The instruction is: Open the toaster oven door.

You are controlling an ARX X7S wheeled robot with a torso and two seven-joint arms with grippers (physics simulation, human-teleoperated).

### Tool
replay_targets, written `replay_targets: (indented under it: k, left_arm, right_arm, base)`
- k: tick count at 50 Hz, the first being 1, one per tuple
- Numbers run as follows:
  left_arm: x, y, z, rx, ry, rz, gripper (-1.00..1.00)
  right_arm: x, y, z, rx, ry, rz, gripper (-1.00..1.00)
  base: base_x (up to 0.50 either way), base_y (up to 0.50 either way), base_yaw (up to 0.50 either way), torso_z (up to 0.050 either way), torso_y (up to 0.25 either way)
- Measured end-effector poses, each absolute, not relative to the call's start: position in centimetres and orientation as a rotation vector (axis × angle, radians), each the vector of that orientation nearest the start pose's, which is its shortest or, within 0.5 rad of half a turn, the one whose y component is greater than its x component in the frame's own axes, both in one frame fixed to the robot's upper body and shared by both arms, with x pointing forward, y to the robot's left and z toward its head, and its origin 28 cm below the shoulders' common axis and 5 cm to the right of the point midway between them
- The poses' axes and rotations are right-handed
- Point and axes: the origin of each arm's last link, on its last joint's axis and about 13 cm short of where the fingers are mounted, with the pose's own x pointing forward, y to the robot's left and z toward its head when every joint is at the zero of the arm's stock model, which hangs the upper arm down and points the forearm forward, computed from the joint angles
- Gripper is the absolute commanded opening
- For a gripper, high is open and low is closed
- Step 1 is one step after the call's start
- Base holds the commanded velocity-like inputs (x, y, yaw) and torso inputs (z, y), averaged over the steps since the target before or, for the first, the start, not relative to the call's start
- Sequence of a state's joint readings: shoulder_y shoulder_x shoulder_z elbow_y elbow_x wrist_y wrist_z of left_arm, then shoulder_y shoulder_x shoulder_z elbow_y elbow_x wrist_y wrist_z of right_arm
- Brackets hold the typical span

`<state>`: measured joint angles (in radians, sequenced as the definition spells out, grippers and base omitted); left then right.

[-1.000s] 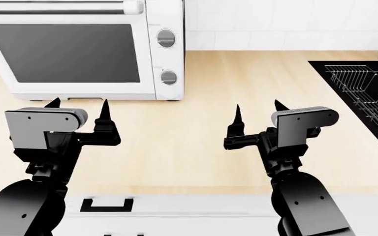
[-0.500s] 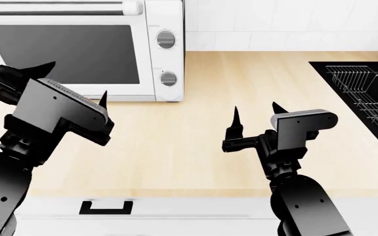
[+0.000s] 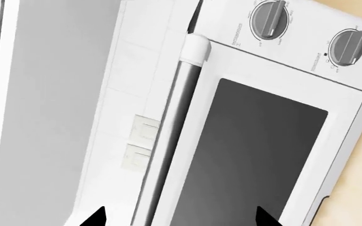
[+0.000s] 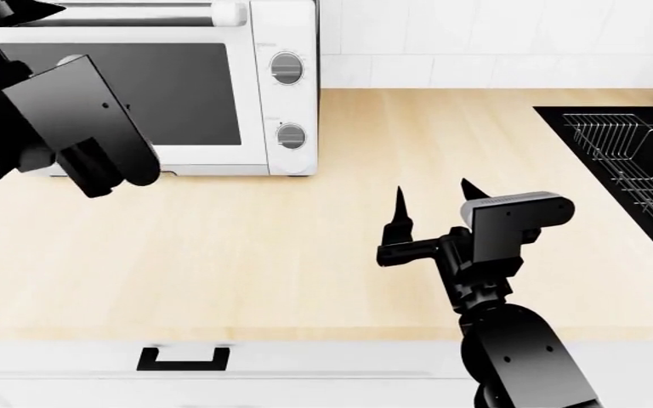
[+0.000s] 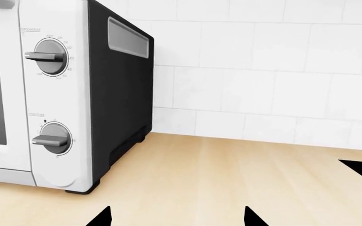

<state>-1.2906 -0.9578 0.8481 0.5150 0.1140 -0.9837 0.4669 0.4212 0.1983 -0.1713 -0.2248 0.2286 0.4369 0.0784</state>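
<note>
Approach step: left gripper (image 3: 177, 216), claws apart, hangs near the toaster oven door (image 3: 256, 155), not touching its handle (image 3: 171, 141) yet; next needs claws round it w/ a pull; right gripper (image 4: 431, 202) idle, apart.

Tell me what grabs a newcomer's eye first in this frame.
The boxy white toaster oven at the counter's back left, its dark-glass door shut. The black left gripper is raised in front of it, near the long silver bar handle. The black right gripper hovers open over bare wooden counter.
</note>
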Motion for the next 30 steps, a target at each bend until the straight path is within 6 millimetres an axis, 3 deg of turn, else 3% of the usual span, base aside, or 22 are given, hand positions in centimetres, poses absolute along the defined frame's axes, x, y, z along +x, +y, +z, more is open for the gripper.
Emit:
replay_targets:
  k: [12,30]
  left_arm:
    - [28.3,31.2,35.6,1.447,-0.060,-0.108,1.00]
    - [32.2,30.8,35.8,1.557,-0.027,-0.126,1.00]
  right_arm:
    - [28.4,-10.0,13.2,-0.031,-0.168,0.141,1.00]
    - [28.5,-10.0,13.2,-0.029,-0.170,0.138,1.00]
  base:
    - [0.00,0.00,0.00,0.000,0.000]
    - [0.00,0.00,0.00,0.000,0.000]
